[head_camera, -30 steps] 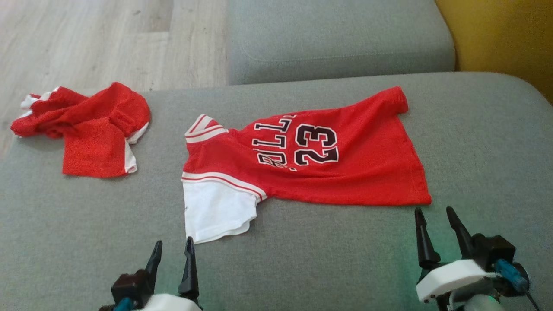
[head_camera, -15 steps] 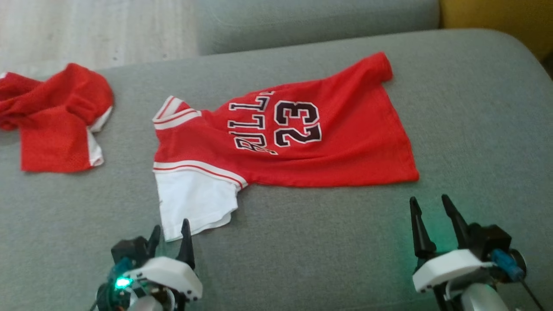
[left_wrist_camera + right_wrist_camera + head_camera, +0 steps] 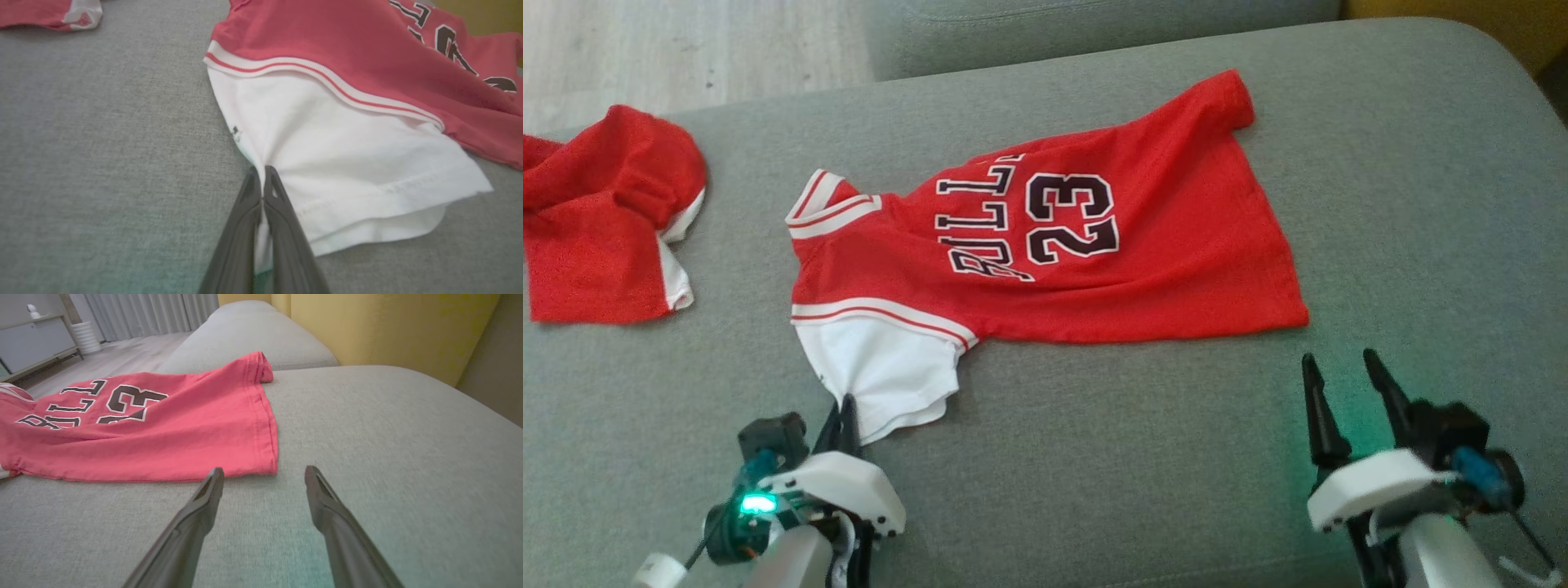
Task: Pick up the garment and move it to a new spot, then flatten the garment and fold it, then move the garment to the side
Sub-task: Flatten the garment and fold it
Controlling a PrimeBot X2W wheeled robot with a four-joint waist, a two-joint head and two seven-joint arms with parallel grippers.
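1. Red jersey [image 3: 1094, 269], printed with the number 23 in black outlined in white: lies spread almost flat at the middle of the grey sofa cushion [image 3: 1094, 474]. Its neck end points toward the robot's left and its hem toward the right. The far hem corner is curled over.
2. White sleeve [image 3: 347, 163] of the jersey: the near one, bordered above by a white band with a red stripe. Its cloth gathers into creases that run to the point of grip.
3. Left hand [image 3: 262, 173]: fingers pressed together, clamped on the left edge of the white sleeve, low over the cushion.
4. Right hand [image 3: 264, 469]: fingers apart, holding nothing. The tips stand just short of the jersey's near hem corner; whether they touch the cushion cannot be told.
5. Second red garment [image 3: 596, 237], with white trim: crumpled at the cushion's left end, well apart from the jersey.
6. Pale wood floor [image 3: 686, 49]: beyond the cushion, at the far left.
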